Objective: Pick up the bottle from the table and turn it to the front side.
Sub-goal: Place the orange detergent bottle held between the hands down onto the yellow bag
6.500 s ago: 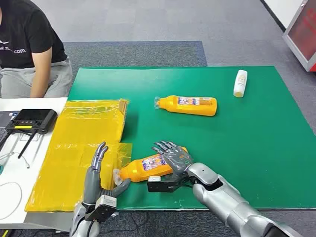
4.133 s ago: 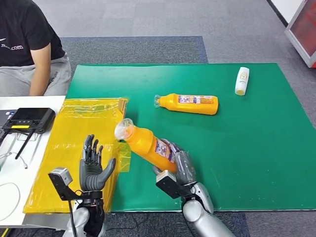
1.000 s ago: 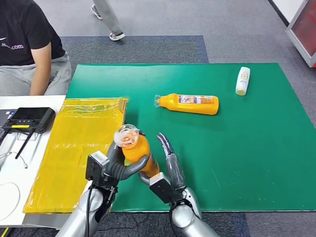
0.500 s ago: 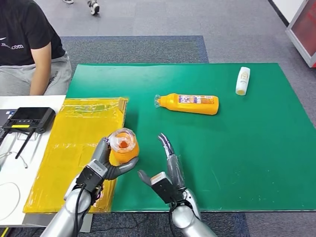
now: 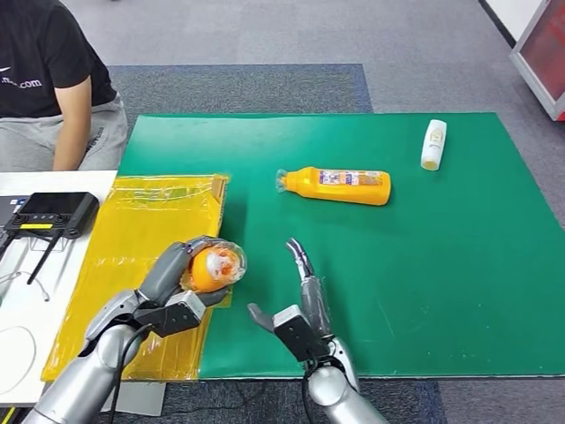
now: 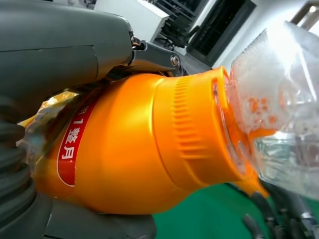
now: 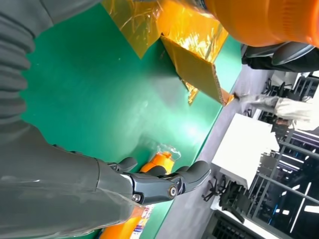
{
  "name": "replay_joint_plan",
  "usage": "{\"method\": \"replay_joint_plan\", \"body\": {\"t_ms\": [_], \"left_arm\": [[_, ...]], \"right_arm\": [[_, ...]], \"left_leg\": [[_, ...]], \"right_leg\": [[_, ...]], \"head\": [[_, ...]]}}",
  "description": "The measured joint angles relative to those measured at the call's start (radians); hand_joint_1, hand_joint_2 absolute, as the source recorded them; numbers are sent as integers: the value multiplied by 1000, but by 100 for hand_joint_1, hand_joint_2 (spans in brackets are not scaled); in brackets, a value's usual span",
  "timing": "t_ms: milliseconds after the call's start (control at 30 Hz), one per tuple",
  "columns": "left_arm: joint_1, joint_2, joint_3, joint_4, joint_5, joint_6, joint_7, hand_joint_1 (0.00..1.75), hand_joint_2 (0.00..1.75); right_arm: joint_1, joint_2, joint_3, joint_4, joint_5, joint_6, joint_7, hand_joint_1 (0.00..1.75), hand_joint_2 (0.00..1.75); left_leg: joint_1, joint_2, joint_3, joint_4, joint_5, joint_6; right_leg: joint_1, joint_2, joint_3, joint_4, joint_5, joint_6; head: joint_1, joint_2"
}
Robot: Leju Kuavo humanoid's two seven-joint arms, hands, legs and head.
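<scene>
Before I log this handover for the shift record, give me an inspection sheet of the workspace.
Surface: green mat, yellow plastic sheet over its left edge.
Job's things: orange bottle held off the mat, clear-wrapped cap end toward the camera.
Clutter: second orange bottle lying flat; small white bottle near the far right corner.
Hands: left hand grips the orange bottle; right hand empty, fingers apart.
Cables: thin loops on the white table, beside a black device.
Surroundings: seated person, grey carpet.
</scene>
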Motion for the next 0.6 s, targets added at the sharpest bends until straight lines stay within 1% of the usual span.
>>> {"method": "replay_joint_plan", "body": {"t_ms": [100,200,400,600], "left_arm": [[-25,18,-9,27,-19,-1,10,175,175],[-46,27,-13,59,-21,-1,15,175,175],[-77,26,-23,114,-29,6,25,175,175],[-102,23,-37,158,-28,-7,25,175,175]], "right_arm": [[0,2,-8,6,0,-1,-1,0,175],[0,3,-14,12,0,-1,-3,0,175],[0,4,-20,24,0,-2,-4,0,175],[0,5,-27,38,0,-3,-4,0,175]], "left_leg": [[0,0,1,0,0,0],[0,0,1,0,0,-1],[1,0,2,0,2,-3],[1,0,4,0,2,-4]], "right_leg": [[0,0,0,0,0,0],[0,0,1,0,1,-1],[0,0,1,0,2,-3],[0,0,2,1,3,-5]], "head": [[0,0],[0,0],[0,0],[0,0]]}}
